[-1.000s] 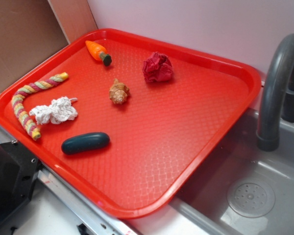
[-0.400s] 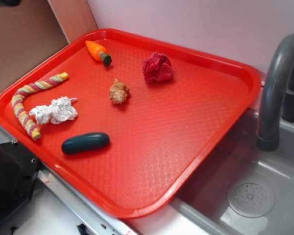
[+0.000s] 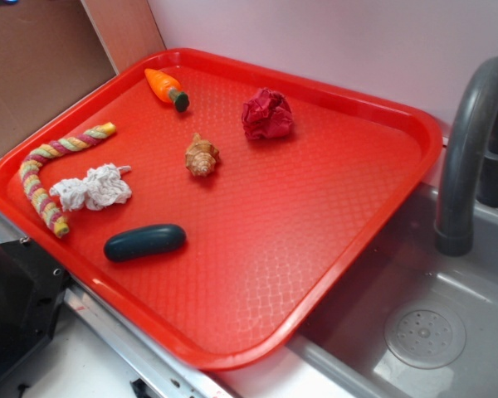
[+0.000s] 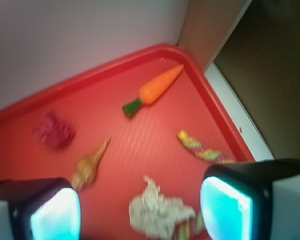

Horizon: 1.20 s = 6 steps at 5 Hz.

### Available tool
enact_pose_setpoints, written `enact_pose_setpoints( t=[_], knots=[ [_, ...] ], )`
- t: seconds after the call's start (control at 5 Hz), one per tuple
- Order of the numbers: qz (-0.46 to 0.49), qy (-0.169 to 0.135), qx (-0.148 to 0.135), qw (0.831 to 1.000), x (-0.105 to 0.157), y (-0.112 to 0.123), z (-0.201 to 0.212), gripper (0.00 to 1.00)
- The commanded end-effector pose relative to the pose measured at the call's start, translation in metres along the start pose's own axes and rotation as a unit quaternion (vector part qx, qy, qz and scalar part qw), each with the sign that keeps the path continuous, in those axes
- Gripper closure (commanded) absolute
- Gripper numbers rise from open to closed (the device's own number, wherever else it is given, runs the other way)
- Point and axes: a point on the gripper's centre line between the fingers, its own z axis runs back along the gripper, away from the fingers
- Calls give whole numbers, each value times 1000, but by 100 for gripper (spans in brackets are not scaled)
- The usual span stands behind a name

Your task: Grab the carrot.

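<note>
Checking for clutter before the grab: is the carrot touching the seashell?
No. In the exterior view the carrot lies near the tray's far corner, with bare tray between it and the seashell.

Carrot beyond open gripper

The gripper is seen from the wrist camera only. Its two fingers are spread wide apart, nothing held between them.
</note>
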Motion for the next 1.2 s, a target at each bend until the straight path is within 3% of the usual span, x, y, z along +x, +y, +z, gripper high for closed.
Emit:
enact_pose_setpoints(
  t=[0.0,0.2,0.6,1.0],
  knots=[
    [77,-68,35,994,36,10,-59,0],
    [96,-66,54,992,49,13,-99,0],
    [110,-24,76,991,70,32,-167,0],
    [106,-20,46,993,78,36,-183,0]
  ],
)
